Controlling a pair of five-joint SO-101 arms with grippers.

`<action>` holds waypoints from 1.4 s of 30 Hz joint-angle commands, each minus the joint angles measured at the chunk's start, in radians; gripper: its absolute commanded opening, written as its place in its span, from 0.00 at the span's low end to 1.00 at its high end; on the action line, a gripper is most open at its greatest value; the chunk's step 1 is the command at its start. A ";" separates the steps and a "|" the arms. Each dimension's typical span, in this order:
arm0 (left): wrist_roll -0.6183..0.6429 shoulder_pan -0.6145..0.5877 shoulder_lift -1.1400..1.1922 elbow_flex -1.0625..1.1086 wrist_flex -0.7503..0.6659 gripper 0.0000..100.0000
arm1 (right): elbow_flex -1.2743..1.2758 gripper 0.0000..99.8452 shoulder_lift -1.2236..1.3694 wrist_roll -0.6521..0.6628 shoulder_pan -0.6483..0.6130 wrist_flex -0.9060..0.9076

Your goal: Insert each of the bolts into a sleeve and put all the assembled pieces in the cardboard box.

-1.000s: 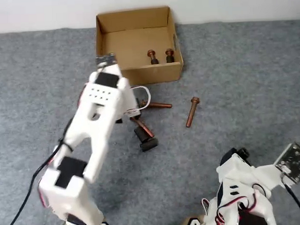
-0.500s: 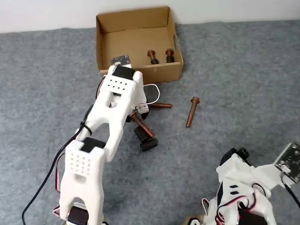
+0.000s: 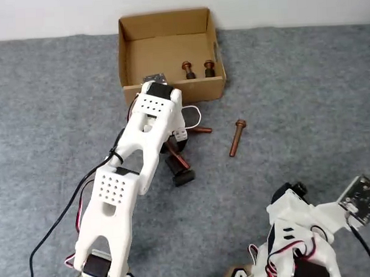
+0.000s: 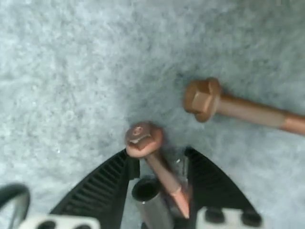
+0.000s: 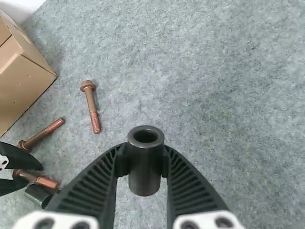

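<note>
Straddling bolt [image 4: 144,140] and sleeve [image 4: 151,204], left claw [image 4: 158,153], right claw [image 5: 145,153] clamping second sleeve [image 5: 145,167]

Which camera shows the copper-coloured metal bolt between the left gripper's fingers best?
The left wrist view: the copper-coloured bolt shows hexagonal head and shaft, close up. The high view shows part of its shaft; the right wrist view, the shaft from afar.

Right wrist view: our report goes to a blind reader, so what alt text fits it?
The right gripper holds a dark sleeve between its fingers, open end toward the camera, over grey carpet. Beyond it a copper bolt lies loose on the carpet, and a second bolt lies nearer the cardboard box.
</note>
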 commanded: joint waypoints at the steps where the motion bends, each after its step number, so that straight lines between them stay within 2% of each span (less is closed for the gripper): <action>1: 0.017 -0.043 0.034 -0.108 0.000 0.09 | -0.006 0.01 0.004 0.011 0.005 -0.031; 4: 0.015 -0.048 0.075 -0.151 0.006 0.01 | -0.006 0.01 0.004 0.011 0.005 -0.031; 13: 0.015 -0.005 0.046 -0.186 0.061 0.00 | -0.006 0.01 0.005 0.011 0.004 -0.031; 24: -0.003 -0.011 -0.249 -0.179 0.061 0.00 | -0.006 0.01 0.005 0.012 -0.001 -0.031; 29: -0.041 -0.009 -0.388 -0.179 0.061 0.00 | -0.006 0.01 0.004 0.031 -0.093 -0.033; 35: -0.129 -0.006 -0.611 -0.166 0.061 0.00 | -0.006 0.01 0.004 0.032 -0.134 -0.033; 38: -0.180 0.012 -0.752 -0.079 0.061 0.00 | -0.006 0.01 0.004 0.034 -0.166 -0.033; 42: -0.229 0.060 -0.974 0.150 0.060 0.00 | -0.005 0.01 0.004 0.075 -0.205 -0.038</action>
